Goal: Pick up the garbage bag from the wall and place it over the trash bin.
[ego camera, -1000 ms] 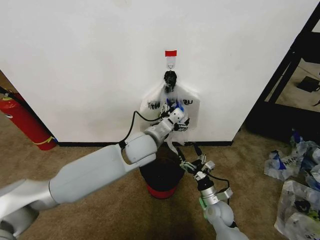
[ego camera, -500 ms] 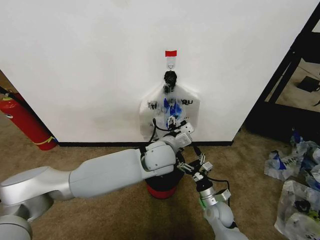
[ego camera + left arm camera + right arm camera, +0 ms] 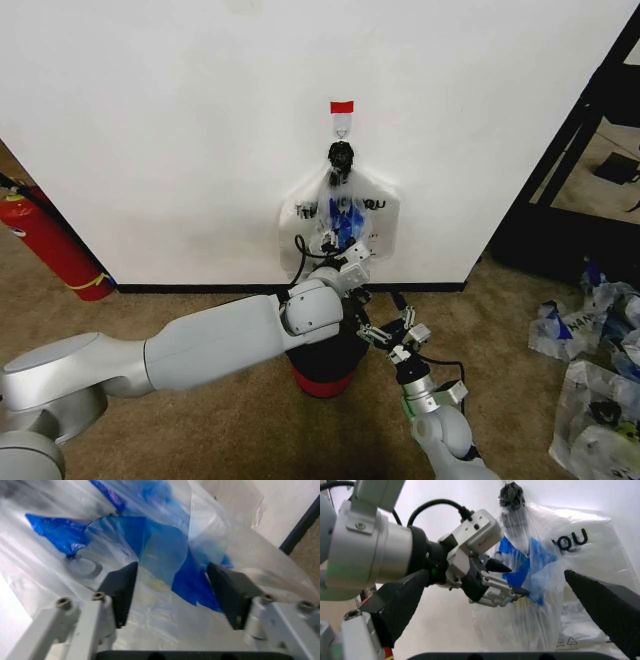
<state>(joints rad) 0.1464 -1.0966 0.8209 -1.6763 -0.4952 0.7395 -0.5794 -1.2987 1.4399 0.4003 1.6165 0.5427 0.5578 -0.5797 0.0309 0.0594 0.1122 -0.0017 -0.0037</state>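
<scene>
The garbage bag [image 3: 372, 222], thin and see-through with black print and blue patches, hangs on the white wall [image 3: 180, 120] from a small hook under a red tape strip [image 3: 342, 106], below a black knot [image 3: 341, 157]. My left gripper [image 3: 333, 240] reaches up to it and is half open, closing. In the left wrist view the bag's blue patches [image 3: 165, 551] lie between the spread fingers [image 3: 120, 588] of the left gripper [image 3: 175, 592]. The black mesh trash bin [image 3: 340, 355] with a red base stands under the bag, half hidden by my left forearm. My right gripper [image 3: 380, 332] waits open beside the bin, and the bag [image 3: 580, 570] faces it.
A red fire extinguisher [image 3: 50, 245] leans at the wall on the left. A heap of clear-and-blue plastic bags [image 3: 600, 350] lies on the carpet at the right. A black rack [image 3: 585, 140] stands past the wall's right end.
My left gripper dropped lower along the bag, then came leftward onto the blue patches. The left elbow swung in over the bin. The right gripper barely shifted.
</scene>
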